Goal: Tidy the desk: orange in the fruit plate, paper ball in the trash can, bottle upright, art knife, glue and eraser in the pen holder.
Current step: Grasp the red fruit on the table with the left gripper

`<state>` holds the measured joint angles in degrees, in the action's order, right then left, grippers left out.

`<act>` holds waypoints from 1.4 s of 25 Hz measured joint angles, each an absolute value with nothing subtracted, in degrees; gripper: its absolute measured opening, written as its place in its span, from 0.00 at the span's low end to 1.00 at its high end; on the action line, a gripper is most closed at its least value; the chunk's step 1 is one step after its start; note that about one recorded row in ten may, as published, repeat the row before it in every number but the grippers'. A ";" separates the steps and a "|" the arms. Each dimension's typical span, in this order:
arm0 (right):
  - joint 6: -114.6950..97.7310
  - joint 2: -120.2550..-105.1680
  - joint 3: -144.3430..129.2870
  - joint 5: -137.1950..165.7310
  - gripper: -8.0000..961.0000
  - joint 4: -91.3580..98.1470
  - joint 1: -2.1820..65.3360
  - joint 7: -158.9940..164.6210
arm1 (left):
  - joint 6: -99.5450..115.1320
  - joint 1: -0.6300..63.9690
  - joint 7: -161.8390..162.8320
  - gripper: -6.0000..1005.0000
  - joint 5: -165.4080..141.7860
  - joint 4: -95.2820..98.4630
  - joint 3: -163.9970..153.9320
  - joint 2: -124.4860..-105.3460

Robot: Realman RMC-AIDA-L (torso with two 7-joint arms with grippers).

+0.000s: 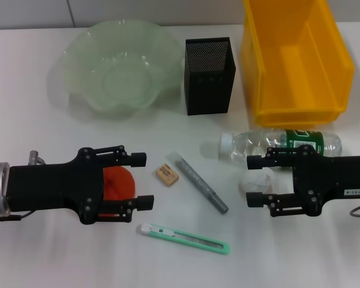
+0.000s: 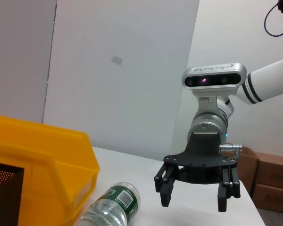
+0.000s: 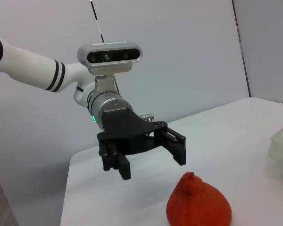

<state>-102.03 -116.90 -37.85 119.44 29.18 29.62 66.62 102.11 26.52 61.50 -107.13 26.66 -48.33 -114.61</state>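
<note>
The orange (image 1: 116, 183) lies on the table, and my left gripper (image 1: 141, 180) hovers open over it with a finger on each side. From the right wrist view that left gripper (image 3: 144, 159) hangs above the table behind the orange (image 3: 198, 203). My right gripper (image 1: 252, 180) is open above the white paper ball (image 1: 262, 180). Just beyond it lies the bottle (image 1: 281, 144) on its side. The eraser (image 1: 167, 174), grey glue stick (image 1: 203, 185) and green art knife (image 1: 183, 237) lie between the arms. At the back stand the fruit plate (image 1: 84, 54), black pen holder (image 1: 209, 75) and yellow trash can (image 1: 339, 60).
The left wrist view shows my right gripper (image 2: 195, 192) open above the table, with the bottle (image 2: 114, 205), the trash can (image 2: 42, 165) and a corner of the pen holder (image 2: 4, 193). Brown boxes (image 2: 273, 179) sit beyond the table edge.
</note>
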 joint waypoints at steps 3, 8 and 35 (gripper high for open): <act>-102.03 -116.90 -37.84 119.44 0.76 29.18 29.62 66.62 | 102.13 26.52 61.51 0.78 -107.14 26.67 -48.34 -114.61; -102.03 -117.19 -37.81 119.44 0.76 29.27 29.62 66.62 | 102.13 26.57 61.52 0.78 -107.14 26.67 -48.42 -114.61; -101.28 -117.34 -37.77 119.44 0.76 29.35 30.00 66.62 | 100.60 25.33 62.87 0.78 -107.15 28.75 -46.96 -113.76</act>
